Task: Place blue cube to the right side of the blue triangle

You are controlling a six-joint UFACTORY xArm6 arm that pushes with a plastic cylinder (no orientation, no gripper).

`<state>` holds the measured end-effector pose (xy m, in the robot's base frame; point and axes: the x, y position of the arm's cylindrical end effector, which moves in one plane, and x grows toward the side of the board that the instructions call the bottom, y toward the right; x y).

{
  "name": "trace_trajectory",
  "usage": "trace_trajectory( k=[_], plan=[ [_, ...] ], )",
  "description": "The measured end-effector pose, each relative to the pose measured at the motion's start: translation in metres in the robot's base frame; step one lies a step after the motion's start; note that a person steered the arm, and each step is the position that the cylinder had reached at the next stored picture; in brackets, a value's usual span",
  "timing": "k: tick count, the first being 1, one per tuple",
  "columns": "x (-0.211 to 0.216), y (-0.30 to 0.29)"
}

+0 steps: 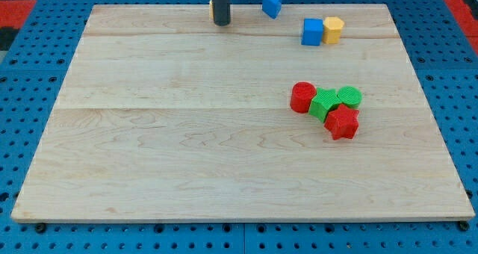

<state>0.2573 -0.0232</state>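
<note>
The blue cube [312,31] sits near the view's top right, touching a yellow block [333,29] on its right. The blue triangle [272,4] lies at the top edge, up and to the left of the cube. My tip [222,22] stands near the top edge, left of the triangle and well left of the cube, right up against another yellow block behind it.
A cluster sits right of centre: a red cylinder [302,97], a green star-like block, a green cylinder [349,97] and a red star-like block [343,123], all close together. The wooden board [187,134] rests on a blue pegboard.
</note>
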Motion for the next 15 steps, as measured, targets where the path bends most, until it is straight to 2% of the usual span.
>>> trace_trajectory(
  k=[1,2,5,6,9,13,15],
  plan=[
    [0.045,0.047],
    [0.063,0.103],
    [0.035,0.165],
    [0.013,0.170],
    [0.016,0.137],
    [-0.028,0.137],
    [-0.045,0.228]
  ],
)
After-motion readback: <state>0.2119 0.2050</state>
